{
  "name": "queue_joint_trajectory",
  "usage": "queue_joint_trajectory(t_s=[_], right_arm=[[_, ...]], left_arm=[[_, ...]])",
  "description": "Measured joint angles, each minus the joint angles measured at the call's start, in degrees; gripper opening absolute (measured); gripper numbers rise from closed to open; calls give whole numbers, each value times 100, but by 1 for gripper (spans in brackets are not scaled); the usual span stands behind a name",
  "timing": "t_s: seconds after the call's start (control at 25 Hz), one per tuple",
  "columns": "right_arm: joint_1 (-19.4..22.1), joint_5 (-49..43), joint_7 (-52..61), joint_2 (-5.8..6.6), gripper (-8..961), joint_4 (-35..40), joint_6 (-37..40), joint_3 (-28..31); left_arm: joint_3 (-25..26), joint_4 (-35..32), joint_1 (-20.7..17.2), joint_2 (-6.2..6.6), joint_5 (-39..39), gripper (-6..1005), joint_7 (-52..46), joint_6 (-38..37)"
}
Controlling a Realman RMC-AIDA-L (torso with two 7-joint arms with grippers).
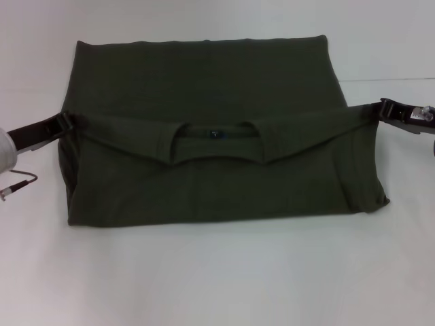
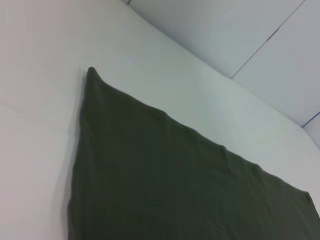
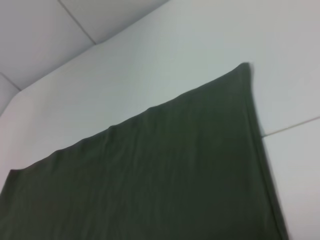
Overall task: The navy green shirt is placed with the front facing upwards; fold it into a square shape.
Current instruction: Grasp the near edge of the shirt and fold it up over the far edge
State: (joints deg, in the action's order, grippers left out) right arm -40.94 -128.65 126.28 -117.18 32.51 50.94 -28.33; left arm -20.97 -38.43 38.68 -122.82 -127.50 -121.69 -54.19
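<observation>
Only one garment lies on the white table (image 1: 217,285): the navy green shirt (image 1: 204,81), already folded into a wide block near the middle of the surface. Its collar (image 1: 216,136), with one small blue label, lies face up on a flap brought over the near half; that flap's far edge runs straight across from one side to the other. No chest print shows.

Two grippers are at work, one at each end of that flap edge. The left gripper (image 1: 68,122) is closed on the shirt's left corner, and the right gripper (image 1: 380,111) pinches the right corner in the same way.

Each wrist view shows a plain green stretch of cloth ending in two far corners (image 2: 91,71) (image 3: 245,66) on the table, with no fingers in sight.
</observation>
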Motion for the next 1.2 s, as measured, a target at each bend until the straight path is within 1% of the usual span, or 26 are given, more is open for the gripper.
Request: queue_joint_trajectory(t_s=[0.32, 0.4, 0.56, 0.68, 1.0, 1.2], right_arm=[[-90, 117, -135, -65, 146, -63, -341, -64], [-102, 119, -145, -97, 148, -69, -480, -106], [-116, 121, -147, -154, 152, -86, -701, -217], [-140, 123, -148, -166, 156, -125, -855, -276], [-205, 139, -156, -202, 164, -211, -1181, -306], [-225, 139, -162, -217, 170, -222, -1314, -618]], left_arm=[[-13, 165, 161, -25, 211, 32, 220, 366], [-12, 256, 230, -49, 239, 32, 311, 582], [-20, 390, 335, -57, 284, 33, 461, 834], [-21, 442, 397, -71, 307, 33, 528, 988], [-31, 541, 422, -94, 502, 33, 708, 1230], [-30, 740, 409, -109, 893, 34, 1156, 1350]])
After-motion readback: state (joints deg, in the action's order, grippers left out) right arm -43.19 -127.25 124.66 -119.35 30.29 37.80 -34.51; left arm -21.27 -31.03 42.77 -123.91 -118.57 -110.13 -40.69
